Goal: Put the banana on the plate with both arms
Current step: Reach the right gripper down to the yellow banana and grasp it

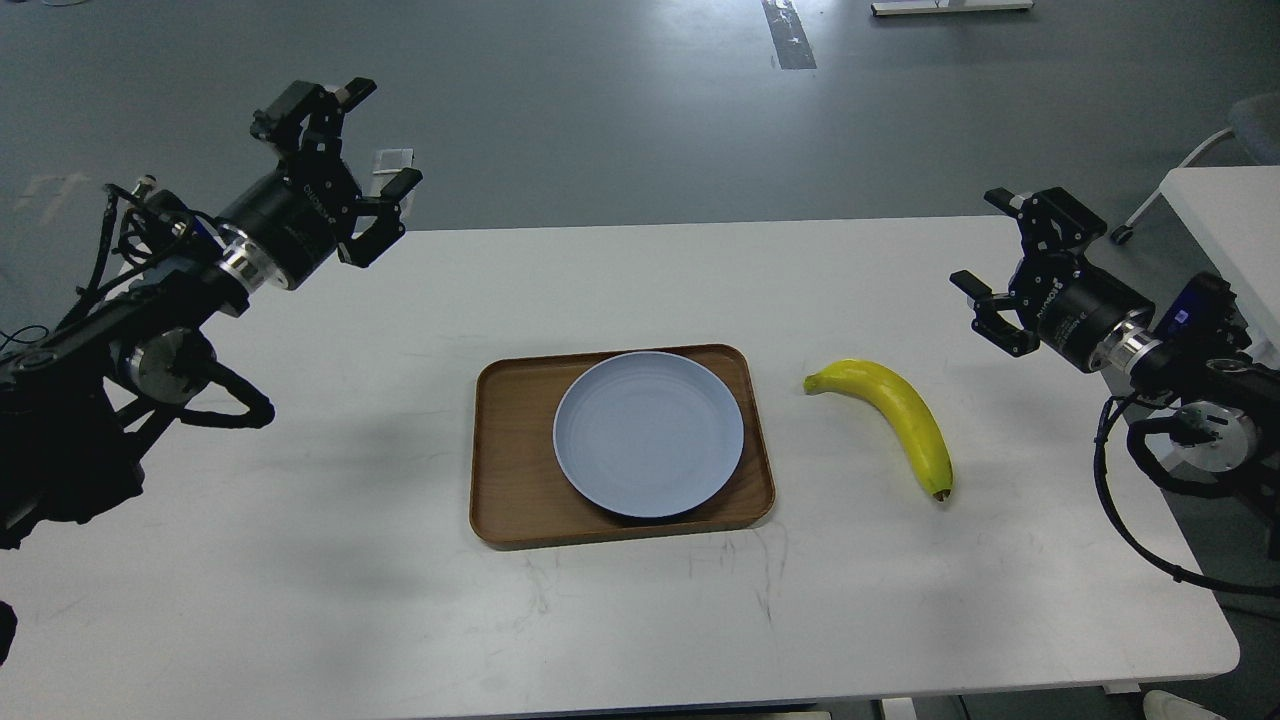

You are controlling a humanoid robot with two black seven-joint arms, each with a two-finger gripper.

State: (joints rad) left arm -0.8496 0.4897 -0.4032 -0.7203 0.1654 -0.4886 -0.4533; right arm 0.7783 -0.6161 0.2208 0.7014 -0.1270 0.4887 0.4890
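**Two grippers spread, banana untouched**

Both grippers were seen raised above the white table (300, 520) with fingers spread wide — the left gripper (365, 165) at the far left, the right gripper (990, 255) at the far right. The banana (895, 415) was found lying on the table just right of the wooden tray (505, 470) — apart from the plate (648, 433) resting on it.

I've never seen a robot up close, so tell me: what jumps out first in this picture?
The bright yellow banana catches the eye first, lying on the white table just right of a brown wooden tray. A pale blue-grey plate sits on that tray, with nothing on it. Two black arms frame the scene, the left claw raised at the table's far left and the right claw hovering at the right, both open and holding nothing.
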